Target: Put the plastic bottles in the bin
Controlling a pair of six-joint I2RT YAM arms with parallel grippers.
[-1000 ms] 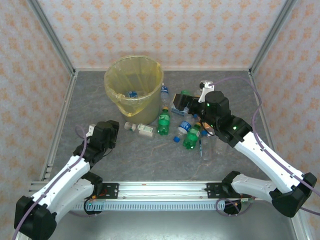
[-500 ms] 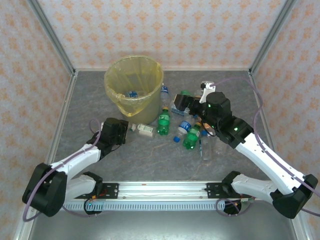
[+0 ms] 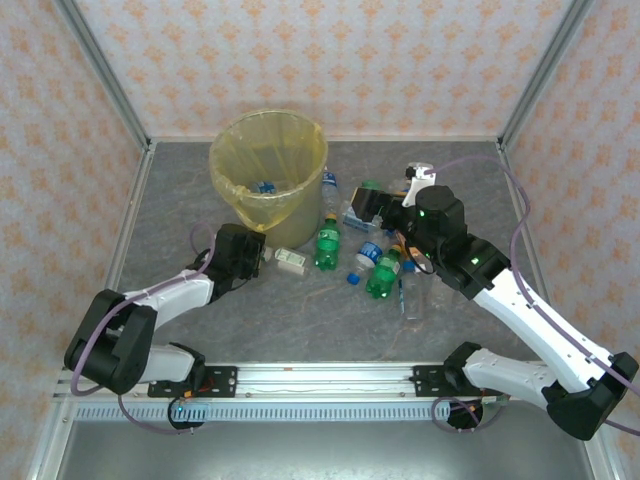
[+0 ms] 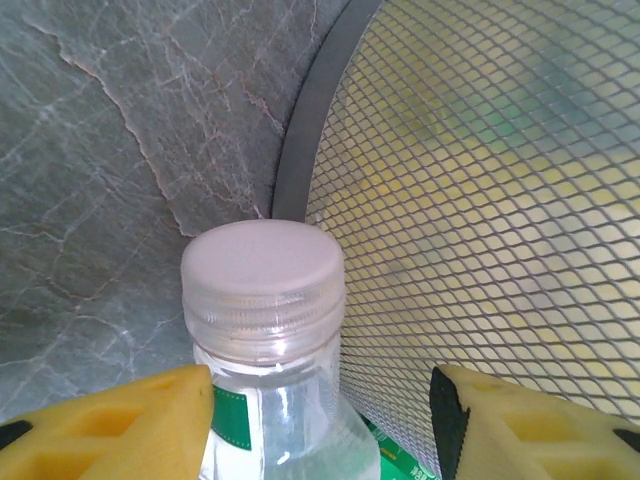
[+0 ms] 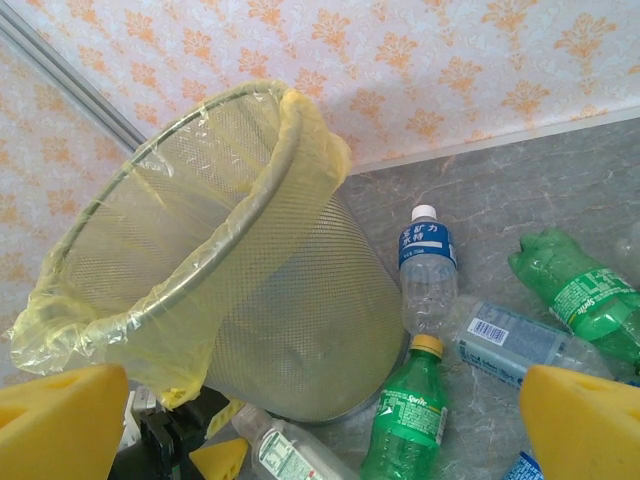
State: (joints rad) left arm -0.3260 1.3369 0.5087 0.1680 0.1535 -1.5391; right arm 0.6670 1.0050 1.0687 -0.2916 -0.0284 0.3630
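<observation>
A clear bottle with a white cap lies beside the foot of the bin, its neck between the fingers of my left gripper. The left pad touches its green label; the right pad stands off it with a gap. From above, my left gripper meets this bottle just below the yellow-lined bin. My right gripper hangs wide open over the pile, holding nothing. Under it are a green Sprite bottle, a blue-labelled clear one and a crumpled green one.
Several more bottles lie scattered right of the bin, and a green one lies on its side. A bottle lies inside the bin. A clear one lies nearer the front. Metal frame posts and patterned walls bound the grey floor.
My left arm has stretched forward and right until its gripper reached the clear bottle by the bin, and its jaws have narrowed. The right arm has barely moved.
</observation>
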